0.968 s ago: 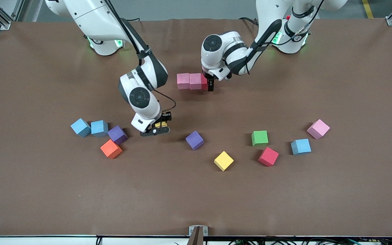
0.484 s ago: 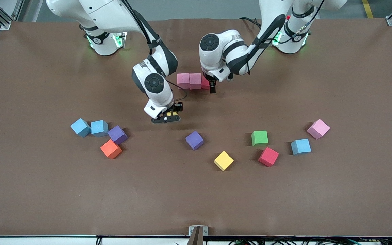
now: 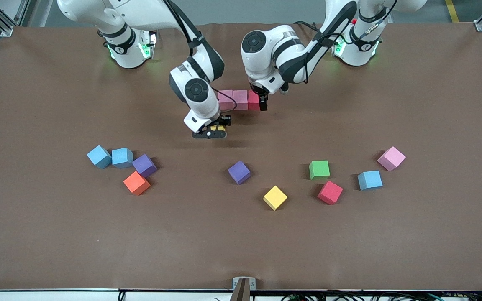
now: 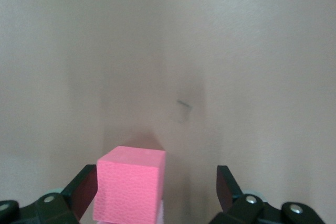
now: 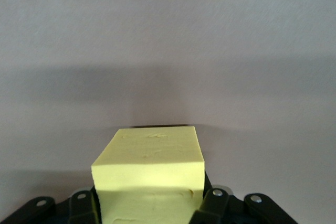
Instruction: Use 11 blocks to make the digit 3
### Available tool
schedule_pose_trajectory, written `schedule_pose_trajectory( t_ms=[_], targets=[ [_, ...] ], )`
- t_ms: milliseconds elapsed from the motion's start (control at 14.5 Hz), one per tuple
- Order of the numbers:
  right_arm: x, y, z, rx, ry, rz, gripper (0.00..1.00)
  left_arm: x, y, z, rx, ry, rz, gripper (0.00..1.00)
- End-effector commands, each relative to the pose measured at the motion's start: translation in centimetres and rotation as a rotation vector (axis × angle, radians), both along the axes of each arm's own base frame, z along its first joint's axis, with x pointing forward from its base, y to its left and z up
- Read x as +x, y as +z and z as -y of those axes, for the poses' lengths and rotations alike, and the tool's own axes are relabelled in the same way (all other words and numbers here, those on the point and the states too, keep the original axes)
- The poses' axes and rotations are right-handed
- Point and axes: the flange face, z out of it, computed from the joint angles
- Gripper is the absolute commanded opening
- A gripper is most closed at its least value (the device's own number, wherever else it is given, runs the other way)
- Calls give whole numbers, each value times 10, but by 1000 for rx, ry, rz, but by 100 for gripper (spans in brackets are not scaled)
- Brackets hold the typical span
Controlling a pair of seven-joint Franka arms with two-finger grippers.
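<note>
The right tool (image 3: 215, 129) is clamped on a yellow block (image 5: 149, 169), just over the worktop (image 3: 57, 234) beside the bar (image 3: 239, 100). It should go down square, touching the bar. The left tool (image 3: 262, 102) stands apart over the red block (image 4: 131, 182).

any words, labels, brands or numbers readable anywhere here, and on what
None: no readable text shows in any view.
The small matte foam cubes, such as the yellow cube in the right claw and the red cube between the fingers of the open left claw, have plain faces.
The brown table mat is unmarked.
</note>
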Motion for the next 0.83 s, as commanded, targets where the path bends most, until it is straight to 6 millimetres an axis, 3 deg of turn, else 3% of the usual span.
schedule_pose_trajectory(
  t_ms=[0,415,761],
  targets=[
    [-21,3,-1,12,-19,9,40,29,23,-1,11,37,6,100],
    [-41,-7,-8,8,7,15,40,136,60,-47,-21,-69,-35,100],
    [-54,-13,-12,-9,-22,5,41,234,89,-97,-80,-211,-74,100]
  ],
)
